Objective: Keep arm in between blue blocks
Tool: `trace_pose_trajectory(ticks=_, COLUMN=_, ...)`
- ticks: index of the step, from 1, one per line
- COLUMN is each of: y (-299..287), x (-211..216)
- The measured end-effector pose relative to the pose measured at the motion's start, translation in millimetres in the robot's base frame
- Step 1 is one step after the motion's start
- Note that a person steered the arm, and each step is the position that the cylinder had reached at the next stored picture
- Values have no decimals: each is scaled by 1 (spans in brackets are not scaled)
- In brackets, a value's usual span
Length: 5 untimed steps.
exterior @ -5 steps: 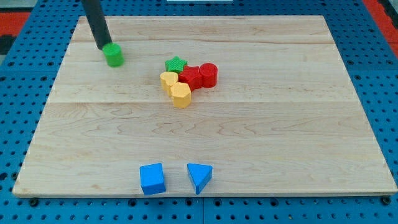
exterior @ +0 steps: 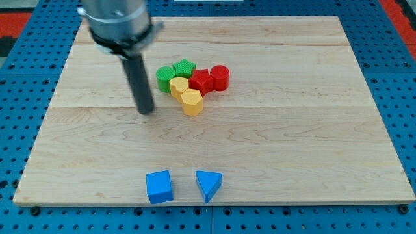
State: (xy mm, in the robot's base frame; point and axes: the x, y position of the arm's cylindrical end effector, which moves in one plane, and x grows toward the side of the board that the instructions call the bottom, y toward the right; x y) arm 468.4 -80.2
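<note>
Two blue blocks lie near the view's bottom edge of the wooden board [exterior: 312,149]: a blue cube [exterior: 159,186] and, to its right, a blue triangle [exterior: 208,184], with a small gap between them. My tip [exterior: 146,110] stands well above them in the view, left of the middle cluster and slightly left of the blue cube's column. It touches no block.
A tight cluster sits at the board's middle top: a green cylinder [exterior: 165,78], a green star [exterior: 184,67], a red star [exterior: 201,80], a red cylinder [exterior: 220,77], a yellow block [exterior: 179,86] and an orange-yellow hexagon [exterior: 192,101].
My tip moved from the top left down and right to the left of the cluster. The green cylinder went from the top left into the cluster's left side.
</note>
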Motion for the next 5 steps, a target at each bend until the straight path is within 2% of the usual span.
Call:
trace_pose_trajectory(ticks=1, y=133, x=38)
trace_pose_trajectory(ticks=2, y=140, x=146)
trace_pose_trajectory(ticks=4, y=18, x=139)
trace_pose_trajectory(ticks=5, y=-22, x=96)
